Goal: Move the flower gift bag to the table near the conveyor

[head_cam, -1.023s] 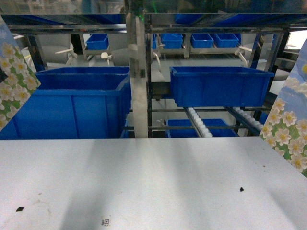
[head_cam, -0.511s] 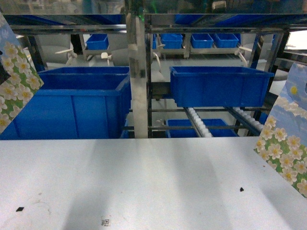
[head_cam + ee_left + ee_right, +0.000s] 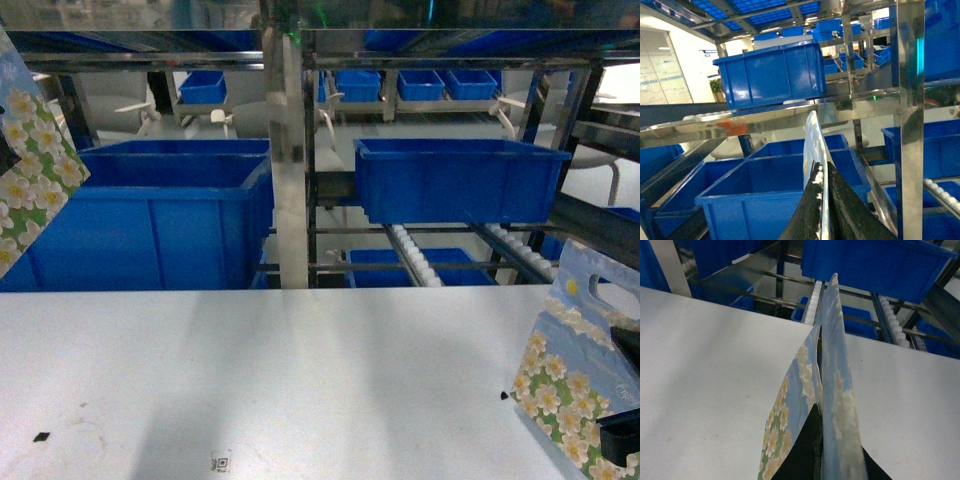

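Two flower gift bags show, one per arm. The right gripper (image 3: 816, 450) pinches the right flower gift bag (image 3: 577, 380) low over the table (image 3: 300, 380) (near its right edge). The left gripper (image 3: 824, 200) clamps the left flower gift bag (image 3: 30, 170) aloft. Beyond stands the conveyor (image 3: 290, 150) with blue bins (image 3: 455, 180).

Behind the rack, more steel shelving (image 3: 440, 95) loaded with small blue bins (image 3: 358, 84). Nearer, two large blue bins: one at left (image 3: 165, 210), one at right (image 3: 455, 180). Pale wall (image 3: 692, 70) and glass partition (image 3: 655, 75) off to the left in the left wrist view. Potted plant (image 3: 716, 89) against that wall. Blue ceiling grid (image 3: 765, 5) overhead.
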You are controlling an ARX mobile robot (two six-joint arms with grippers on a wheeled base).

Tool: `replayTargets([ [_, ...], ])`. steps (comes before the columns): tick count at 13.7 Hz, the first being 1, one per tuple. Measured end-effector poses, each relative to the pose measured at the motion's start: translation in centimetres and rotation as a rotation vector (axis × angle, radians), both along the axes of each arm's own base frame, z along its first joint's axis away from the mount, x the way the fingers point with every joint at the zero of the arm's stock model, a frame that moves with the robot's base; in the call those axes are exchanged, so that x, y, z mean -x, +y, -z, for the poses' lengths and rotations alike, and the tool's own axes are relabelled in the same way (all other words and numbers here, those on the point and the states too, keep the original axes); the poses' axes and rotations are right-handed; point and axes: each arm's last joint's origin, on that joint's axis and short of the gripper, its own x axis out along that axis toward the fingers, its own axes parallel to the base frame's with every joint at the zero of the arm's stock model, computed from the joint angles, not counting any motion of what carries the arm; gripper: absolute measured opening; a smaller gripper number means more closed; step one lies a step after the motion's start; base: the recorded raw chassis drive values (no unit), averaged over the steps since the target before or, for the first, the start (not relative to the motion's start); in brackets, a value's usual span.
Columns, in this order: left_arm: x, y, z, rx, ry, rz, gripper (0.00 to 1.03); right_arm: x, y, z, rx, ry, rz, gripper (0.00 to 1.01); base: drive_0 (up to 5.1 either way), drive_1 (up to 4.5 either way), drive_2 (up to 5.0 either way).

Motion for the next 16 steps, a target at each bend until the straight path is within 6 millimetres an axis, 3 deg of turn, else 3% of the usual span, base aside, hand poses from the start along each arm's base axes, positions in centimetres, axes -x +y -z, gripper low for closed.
replayTargets([
  [4, 0.0, 0.0, 0.0, 0.000, 0.000, 0.000, 0.02, 0.9, -0.8, 1.5, 0.000, 0.004, 0.043, 0.02, 0.0, 0.00, 0.0],
  [6, 0.0, 0.0, 0.0, 0.000, 0.000, 0.000, 0.02, 1.0, -0.3, 1.7, 0.010, -0.009, 0.051, 0.02, 0.0, 0.00, 0.0],
  [7, 0.0, 0.0, 0.0, 0.000, 0.000, 0.000, 0.02, 1.2, 0.0, 2.0, 0.013, 0.005, 0.045, 0.06, 0.0, 0.00, 0.0],
  [8, 0.0, 0.0, 0.0, 0.000, 0.000, 0.000, 0.02, 1.8, 0.1, 2.5, 0.014, 0.038, 0.044, 0.23, 0.0, 0.00, 0.0],
  [10, 0.0, 0.0, 0.0, 0.000, 0.000, 0.000, 0.02, 2.4, 0.3, 2.5, 0.003, 0.047, 0.075, 0.47, 0.0, 0.00, 0.0],
  [14, 0.0, 0.0, 0.0, 0.000, 0.000, 0.000, 0.02, 3.4, 1.4, 0.5, 0.008, -0.040, 0.117, 0.92, 0.0, 0.00, 0.0],
  [15, 0.0, 0.0, 0.0, 0.000, 0.000, 0.000, 0.02, 3.9, 1.5, 0.4, 0.031, -0.044, 0.124, 1.00, 0.0, 0.00, 0.0],
  [16, 0.0, 0.0, 0.0, 0.000, 0.000, 0.000, 0.02, 4.3, 1.3, 0.3, 0.060, -0.047, 0.144, 0.98, 0.0, 0.00, 0.0],
])
